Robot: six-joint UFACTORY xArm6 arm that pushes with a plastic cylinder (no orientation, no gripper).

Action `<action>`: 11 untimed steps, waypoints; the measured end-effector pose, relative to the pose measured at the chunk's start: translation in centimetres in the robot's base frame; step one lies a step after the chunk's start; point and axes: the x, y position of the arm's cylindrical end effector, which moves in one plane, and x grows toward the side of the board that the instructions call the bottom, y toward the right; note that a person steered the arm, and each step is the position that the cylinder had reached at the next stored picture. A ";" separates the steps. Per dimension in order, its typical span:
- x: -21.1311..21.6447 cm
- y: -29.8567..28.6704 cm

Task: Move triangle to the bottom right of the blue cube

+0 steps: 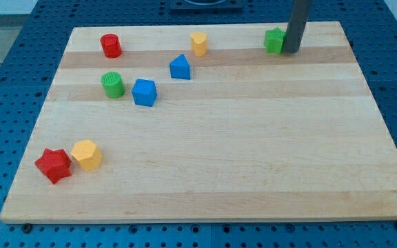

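The blue triangle block (180, 67) sits at the upper middle of the wooden board (226, 158). The blue cube (144, 92) lies below and to the left of it, close by. My tip (291, 51) is at the view's top right, far to the right of both blue blocks, touching or almost touching the right side of a green star (275, 40).
A red cylinder (111, 45) is at the top left, a yellow block (199, 43) at the top middle, a green cylinder (113, 85) left of the blue cube. A red star (53, 165) and a yellow hexagon (87, 154) lie at the bottom left.
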 end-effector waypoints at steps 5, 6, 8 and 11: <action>4.0 -12.2; 1.6 -14.5; 1.3 -24.7; 7.6 -26.0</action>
